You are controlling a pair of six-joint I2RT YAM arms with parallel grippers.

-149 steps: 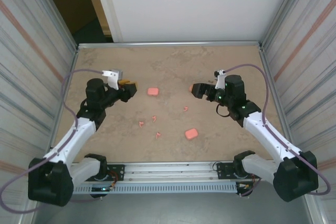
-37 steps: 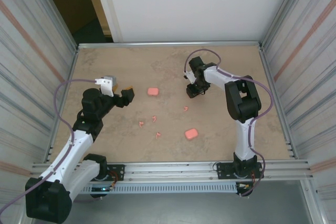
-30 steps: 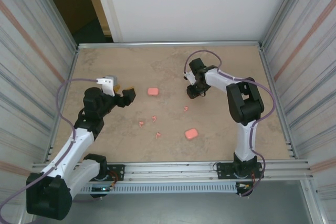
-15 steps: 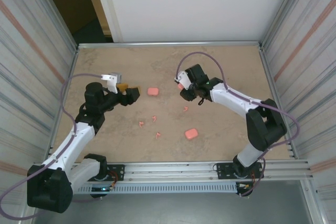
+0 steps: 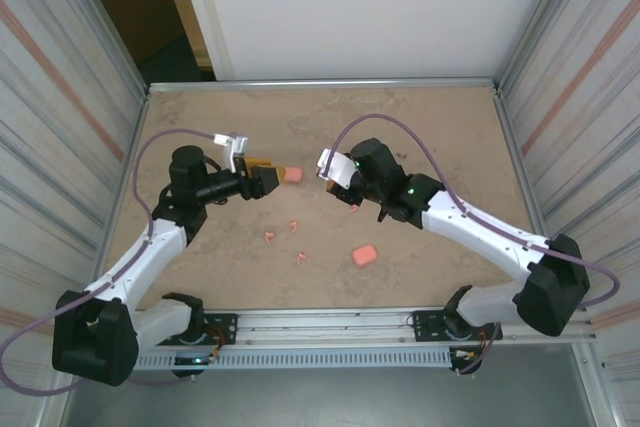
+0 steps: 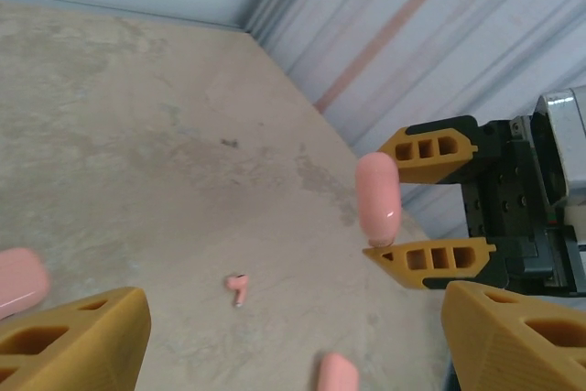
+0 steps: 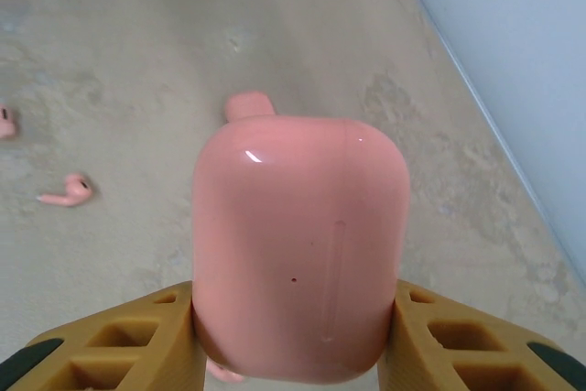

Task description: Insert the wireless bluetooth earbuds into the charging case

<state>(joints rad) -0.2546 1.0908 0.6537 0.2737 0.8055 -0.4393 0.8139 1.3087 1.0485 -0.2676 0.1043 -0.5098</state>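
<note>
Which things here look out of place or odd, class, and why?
Tiny pink earbuds lie scattered loose on the table. The right gripper holds one pink case that looks shut, so nothing could go in yet.

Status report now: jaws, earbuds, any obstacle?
Left jaws open near lying case. Right jaws shut on second case. Earbuds loose on table. Nothing in the way.

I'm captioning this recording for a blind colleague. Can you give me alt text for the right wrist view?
The right gripper grips a pink charging case between its orange fingers, over a tan table. Two small pink earbuds lie on the table at the left, and a pale wall runs along the upper right.
</note>
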